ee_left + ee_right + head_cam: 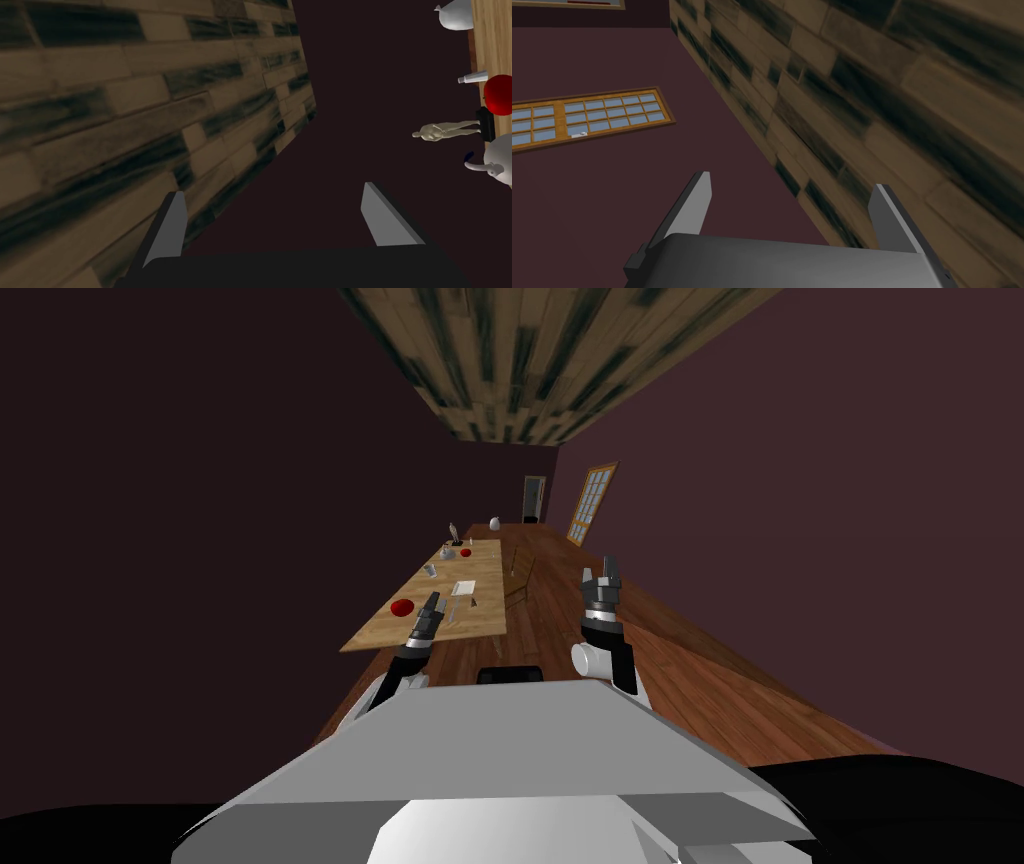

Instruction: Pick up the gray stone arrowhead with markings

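The left tool and right tool stand wide open and empty, raised ready for the approach. The arrowhead is presumably among the small grey bits on the counter, too small to single out.

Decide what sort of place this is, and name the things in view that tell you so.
Probably a dining room in a house: a long wooden table bearing a small statuette, a wooden chair beside it, and a paned window in the dark wall.
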Available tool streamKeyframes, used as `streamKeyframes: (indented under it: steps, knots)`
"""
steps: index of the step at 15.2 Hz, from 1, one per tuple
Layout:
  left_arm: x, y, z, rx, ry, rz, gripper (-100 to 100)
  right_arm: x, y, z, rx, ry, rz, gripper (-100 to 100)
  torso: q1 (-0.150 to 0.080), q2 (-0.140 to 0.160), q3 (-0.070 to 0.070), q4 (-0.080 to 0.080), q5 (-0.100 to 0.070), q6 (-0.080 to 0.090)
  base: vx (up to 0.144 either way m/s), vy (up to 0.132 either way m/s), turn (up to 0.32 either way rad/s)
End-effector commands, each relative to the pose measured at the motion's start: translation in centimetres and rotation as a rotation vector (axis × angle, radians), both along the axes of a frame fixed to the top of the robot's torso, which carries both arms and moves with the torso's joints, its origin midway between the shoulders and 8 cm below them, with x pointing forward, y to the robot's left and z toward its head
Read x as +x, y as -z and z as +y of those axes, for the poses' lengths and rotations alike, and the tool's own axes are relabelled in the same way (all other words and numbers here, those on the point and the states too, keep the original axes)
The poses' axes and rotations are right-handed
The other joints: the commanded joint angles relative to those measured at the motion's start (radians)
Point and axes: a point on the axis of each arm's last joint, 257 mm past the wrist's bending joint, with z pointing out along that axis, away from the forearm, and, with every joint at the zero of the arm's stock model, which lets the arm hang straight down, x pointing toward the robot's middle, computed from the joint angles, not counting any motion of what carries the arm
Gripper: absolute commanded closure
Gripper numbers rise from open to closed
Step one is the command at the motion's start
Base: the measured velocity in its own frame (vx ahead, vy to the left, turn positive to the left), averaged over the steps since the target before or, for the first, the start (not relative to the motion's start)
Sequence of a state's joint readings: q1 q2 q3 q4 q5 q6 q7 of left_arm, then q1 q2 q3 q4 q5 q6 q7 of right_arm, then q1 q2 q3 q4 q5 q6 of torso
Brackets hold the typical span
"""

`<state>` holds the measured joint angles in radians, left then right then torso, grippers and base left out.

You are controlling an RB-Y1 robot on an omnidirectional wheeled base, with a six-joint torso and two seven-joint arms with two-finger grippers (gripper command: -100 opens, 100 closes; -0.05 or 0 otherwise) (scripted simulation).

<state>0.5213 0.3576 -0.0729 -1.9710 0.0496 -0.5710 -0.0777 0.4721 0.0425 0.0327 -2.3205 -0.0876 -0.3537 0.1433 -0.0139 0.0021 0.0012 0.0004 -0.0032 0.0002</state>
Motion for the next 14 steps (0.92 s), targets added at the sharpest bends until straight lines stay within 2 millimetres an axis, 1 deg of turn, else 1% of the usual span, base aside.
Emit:
streamKeyframes:
  steps: [1, 2, 3, 4, 5, 6, 7, 8, 9, 10, 11, 12, 13, 14]
  knots:
    - [0.2, 2.4, -0.4, 0.04, 0.035, 0.054, -100, 0.0, 0.0, 0.0, 0.0, 0.0, 0.0, 0, 0.0, 0.0, 0.0, 0.0, 0.0, 0.0, -0.01, -0.195, -0.014]
    - [0.2, 2.9, -0.2, 0.053, 0.037, 0.065, -100, 0.0, 0.0, 0.0, 0.0, 0.0, 0.0, 0, -0.001, -0.001, 0.0, 0.0, 0.0, 0.0, -0.006, -0.201, -0.012]
    - [0.2, 4.2, -0.5, 0.078, 0.064, 0.094, -100, 0.0, 0.0, 0.0, 0.0, 0.0, 0.0, 0, -0.001, -0.001, -0.001, 0.0, 0.0, 0.0, 0.008, -0.22, -0.016]
    - [0.2, 5.1, -0.2, 0.089, 0.061, 0.112, -100, 0.0, 0.0, 0.0, 0.0, 0.0, 0.0, 0, -0.002, -0.002, -0.001, 0.0, 0.0, 0.0, 0.039, -0.217, -0.006]
    - [0.0, 6.6, -0.4, 0.114, 0.086, 0.145, -100, 0.0, 0.0, 0.0, 0.0, 0.0, 0.0, 0, -0.002, -0.003, -0.002, -0.001, 0.0, 0.0, 0.053, -0.213, -0.017]
    - [0.0, 7.4, 0.0, 0.126, 0.084, 0.163, -100, 0.0, 0.0, 0.0, 0.0, 0.0, 0.0, 0, -0.002, -0.005, -0.003, -0.001, 0.0, 0.0, 0.033, -0.199, -0.011]
    - [-0.3, 9.0, -0.1, 0.15, 0.107, 0.198, -100, 0.0, 0.0, 0.0, 0.0, 0.0, 0.0, 0, -0.001, -0.005, -0.003, -0.001, 0.0, 0.0, 0.018, -0.222, -0.02]
    - [-0.3, 9.7, 0.4, 0.165, 0.106, 0.215, -100, 0.0, 0.0, 0.0, 0.0, 0.0, 0.0, 0, -0.002, -0.004, -0.002, -0.001, 0.0, 0.0, 0.005, -0.217, -0.01]
    - [-0.6, 10.9, 0.1, 0.185, 0.132, 0.239, -100, 0.0, 0.0, 0.0, 0.0, 0.0, 0.0, 0, -0.002, -0.003, -0.002, -0.001, 0.0, 0.0, 0.008, -0.213, -0.015]
    - [-0.8, 11.8, 0.7, 0.203, 0.13, 0.262, -100, 0.0, 0.0, 0.0, 0.0, 0.0, 0.0, 0, -0.002, -0.003, -0.002, -0.001, 0.0, 0.0, 0.043, -0.19, -0.008]
    - [-0.8, 12.1, 0.9, 0.204, 0.127, 0.268, -100, 0.0, 0.0, 0.0, 0.0, 0.0, 0.0, 0, -0.001, -0.004, -0.002, -0.001, 0.0, 0.0, 0.05, -0.13, 0.003]
    - [-1.3, 14.0, 1.3, 0.242, 0.151, 0.311, -100, 0.0, 0.0, 0.0, 0.0, 0.0, 0.0, 0, 0.002, -0.005, -0.003, -0.001, 0.0, 0.0, 0.055, -0.134, -0.021]
    - [-1.4, 14.5, 1.6, 0.245, 0.146, 0.323, -100, 0.0, 0.0, 0.0, 0.0, 0.0, 0.0, 0, 0.003, -0.005, -0.003, -0.001, 0.001, 0.0, 0.052, -0.138, -0.014]
    - [-1.4, 14.5, 1.6, 0.245, 0.146, 0.323, -100, 0.0, 0.0, 0.0, 0.0, 0.0, 0.0, 0, 0.003, -0.006, -0.003, -0.001, 0.001, 0.0, 0.04, -0.104, 0.0]
